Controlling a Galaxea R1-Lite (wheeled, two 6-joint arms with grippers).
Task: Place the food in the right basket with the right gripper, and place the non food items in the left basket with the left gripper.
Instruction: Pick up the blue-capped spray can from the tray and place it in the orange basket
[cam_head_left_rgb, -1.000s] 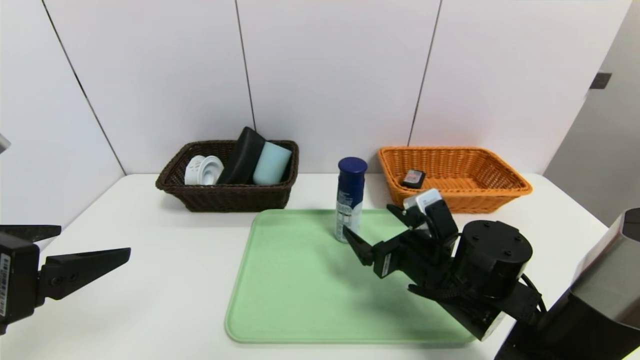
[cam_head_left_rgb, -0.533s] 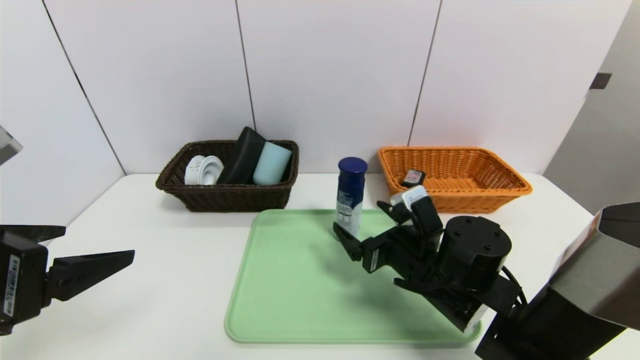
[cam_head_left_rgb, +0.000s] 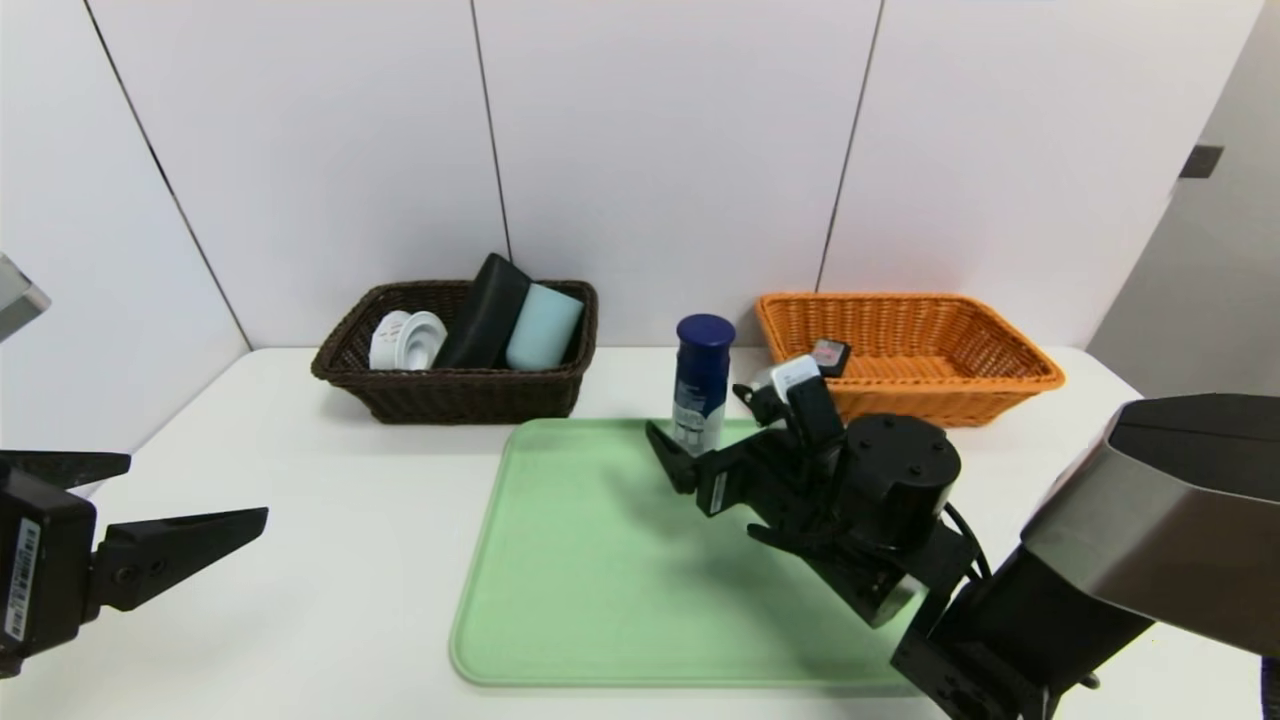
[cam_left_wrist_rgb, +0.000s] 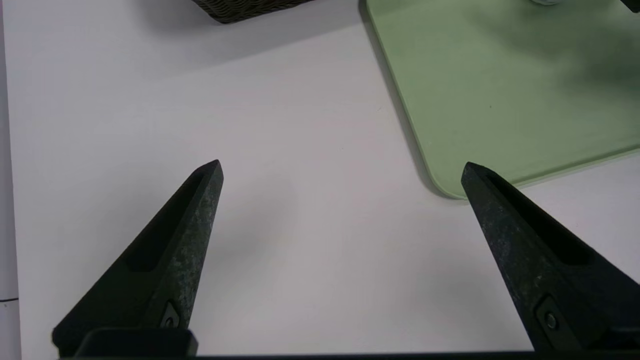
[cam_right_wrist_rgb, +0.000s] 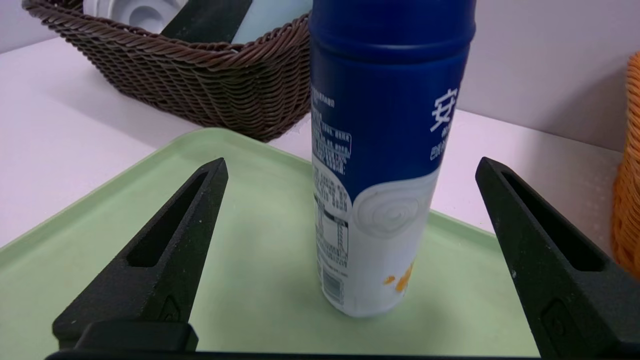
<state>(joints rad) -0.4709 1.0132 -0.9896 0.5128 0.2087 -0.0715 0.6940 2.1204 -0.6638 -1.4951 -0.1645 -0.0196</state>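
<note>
A big white table (cam_head_left_rgb: 340, 580) is under my right gripper (cam_head_left_rgb: 698, 408), and it reaches out past it on both sides. Its top is flat and plain, and the far corners look round. Past my gripper, behind the table, is a tall white wall (cam_head_left_rgb: 650, 150). Thin dark lines (cam_head_left_rgb: 492, 130) go up it. Off to the left of my gripper is a white side wall (cam_head_left_rgb: 70, 230). Far to the right is a gray wall (cam_head_left_rgb: 1210, 290) with a little dark box shape (cam_head_left_rgb: 1201, 161) on it. The light is bright, and the shadows on the table are soft.
</note>
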